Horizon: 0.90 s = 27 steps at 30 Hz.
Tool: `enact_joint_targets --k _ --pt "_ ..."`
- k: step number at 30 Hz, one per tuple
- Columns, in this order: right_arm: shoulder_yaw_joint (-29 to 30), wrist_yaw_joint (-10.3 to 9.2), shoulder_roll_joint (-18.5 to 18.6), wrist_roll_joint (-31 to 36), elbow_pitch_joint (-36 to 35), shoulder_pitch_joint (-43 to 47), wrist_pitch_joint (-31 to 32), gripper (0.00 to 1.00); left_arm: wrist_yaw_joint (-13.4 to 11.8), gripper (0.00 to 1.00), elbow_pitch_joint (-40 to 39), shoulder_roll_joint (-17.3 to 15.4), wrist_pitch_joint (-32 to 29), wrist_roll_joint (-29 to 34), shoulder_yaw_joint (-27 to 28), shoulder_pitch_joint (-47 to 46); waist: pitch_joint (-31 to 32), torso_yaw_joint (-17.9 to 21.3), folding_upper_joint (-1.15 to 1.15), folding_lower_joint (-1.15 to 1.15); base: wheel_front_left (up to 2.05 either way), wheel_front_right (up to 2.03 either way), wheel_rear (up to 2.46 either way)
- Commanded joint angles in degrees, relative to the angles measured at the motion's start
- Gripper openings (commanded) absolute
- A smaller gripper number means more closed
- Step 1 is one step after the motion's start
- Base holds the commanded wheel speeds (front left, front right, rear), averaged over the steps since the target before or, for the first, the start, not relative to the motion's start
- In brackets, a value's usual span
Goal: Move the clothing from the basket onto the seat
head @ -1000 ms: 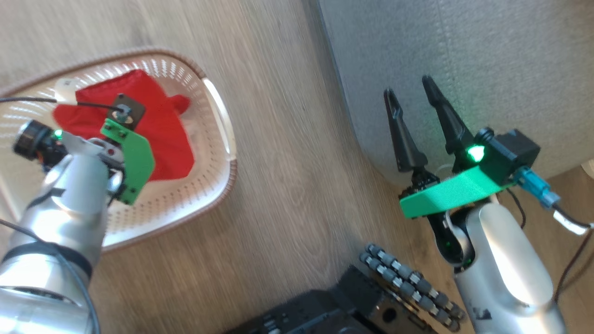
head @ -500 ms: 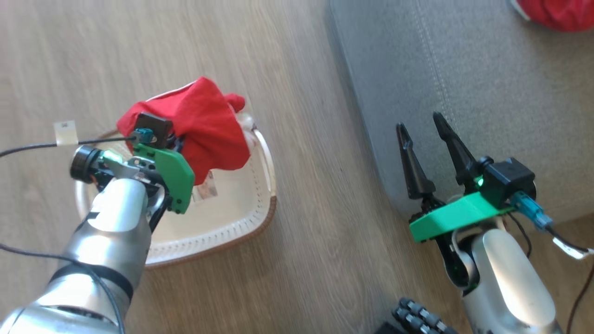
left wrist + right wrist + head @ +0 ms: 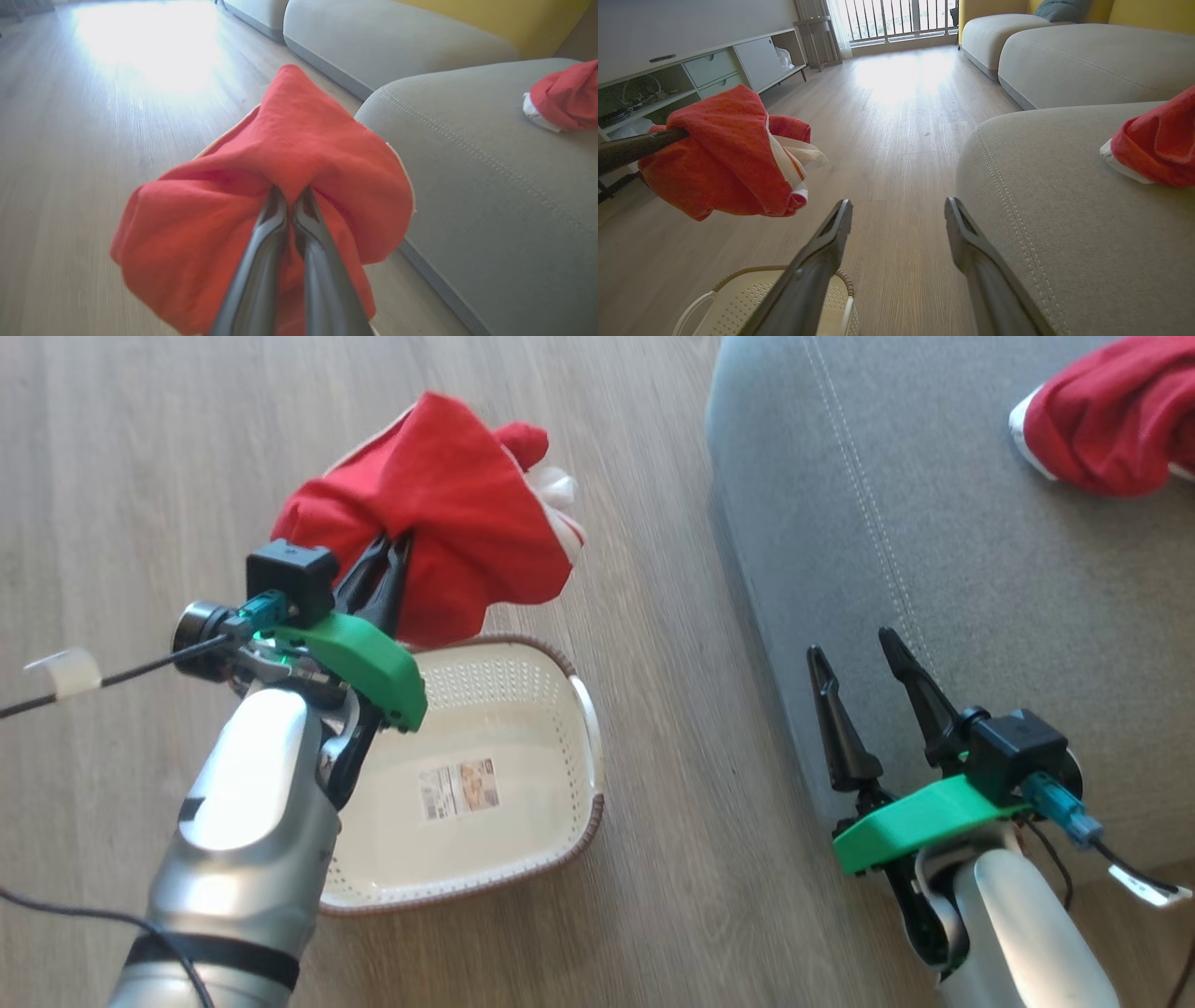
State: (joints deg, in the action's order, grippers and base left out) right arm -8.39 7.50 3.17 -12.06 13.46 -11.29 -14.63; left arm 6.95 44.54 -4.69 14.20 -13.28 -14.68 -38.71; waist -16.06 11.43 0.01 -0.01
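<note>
the head view looks steeply down from above on the floor, the basket and the seat corner. the left wrist view sits close behind the red garment, facing the seat (low, nearly level). the right wrist view, equally low, shares that seat, garment and basket rim.
</note>
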Motion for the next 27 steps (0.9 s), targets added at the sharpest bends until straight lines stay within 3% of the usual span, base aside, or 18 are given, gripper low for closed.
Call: enact_joint_targets --k 1,9,15,27 --pt "-1.1 -0.01 0.0 0.5 -1.7 0.8 -0.4 1.0 0.3 0.0 -6.7 -0.6 0.8 -0.2 2.9 0.0 2.5 -1.3 -0.01 0.01 0.0 0.0 0.0" --pt "-0.9 -0.01 1.1 0.3 -2.0 2.7 -0.4 1.0 0.4 0.0 -23.6 0.7 0.8 0.3 7.2 6.7 6.6 -2.2 -0.01 0.01 0.0 0.0 0.0" --pt "-1.0 -0.01 1.7 0.2 -2.4 3.7 -0.4 1.0 0.5 0.0 -31.1 1.4 0.8 0.3 7.4 11.4 8.1 -2.7 -0.01 0.01 0.0 0.0 0.0" --pt "-1.0 -0.01 2.6 -0.6 -3.0 5.6 -0.4 1.0 0.5 0.0 -37.5 1.7 0.8 -0.5 -3.8 19.3 10.3 -3.8 -0.01 0.01 0.0 0.0 0.0"
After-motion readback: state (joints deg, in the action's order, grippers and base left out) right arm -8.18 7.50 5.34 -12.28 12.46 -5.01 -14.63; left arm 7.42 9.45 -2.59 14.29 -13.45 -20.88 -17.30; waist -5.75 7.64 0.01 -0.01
